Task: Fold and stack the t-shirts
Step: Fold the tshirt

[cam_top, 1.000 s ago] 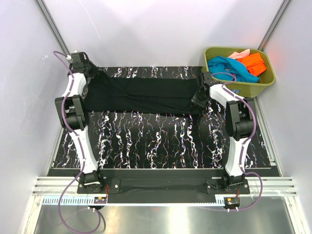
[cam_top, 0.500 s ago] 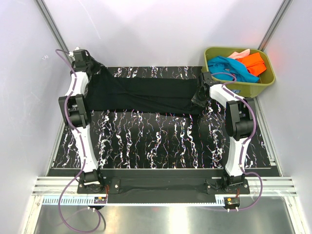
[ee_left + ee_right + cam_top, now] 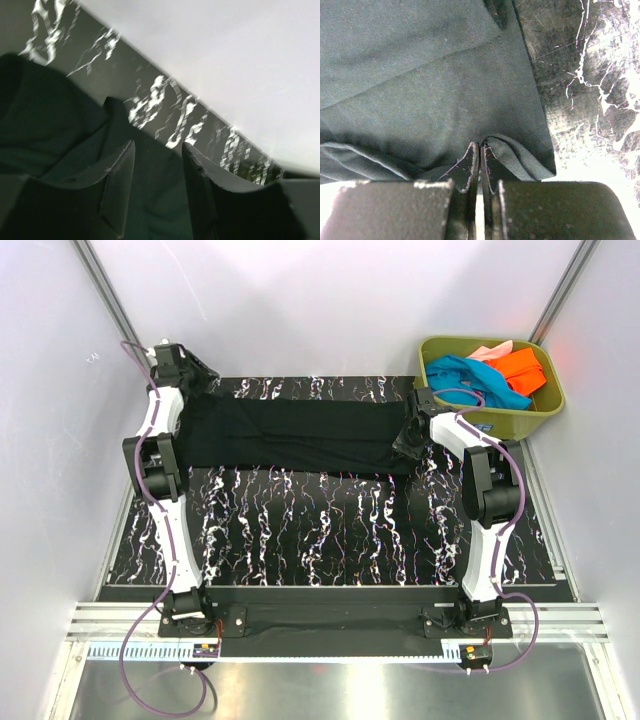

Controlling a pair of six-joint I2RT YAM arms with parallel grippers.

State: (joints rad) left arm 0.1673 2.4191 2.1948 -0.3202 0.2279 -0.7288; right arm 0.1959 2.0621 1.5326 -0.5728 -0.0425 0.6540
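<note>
A large black t-shirt (image 3: 290, 435) lies as a long folded band across the far part of the mat. My left gripper (image 3: 198, 370) hovers over its far-left end. In the left wrist view it (image 3: 157, 150) is open, with the black t-shirt (image 3: 45, 130) lying loose below and nothing between the fingers. My right gripper (image 3: 408, 440) sits at the shirt's right end. In the right wrist view it (image 3: 480, 147) is shut on a puckered fold of the black t-shirt (image 3: 420, 75). Teal (image 3: 462, 375), orange (image 3: 522, 370) and pink (image 3: 490, 350) t-shirts lie crumpled in the tub.
The olive-green tub (image 3: 520, 420) stands at the far right corner, just beyond the right gripper. The black marbled mat (image 3: 320, 530) covers the table. White walls enclose the back and both sides, and the back wall (image 3: 225, 60) is close to the left gripper.
My left gripper has opened and let go of the shirt's left end, shifting only slightly. That end now lies rumpled. The right arm has stayed put.
</note>
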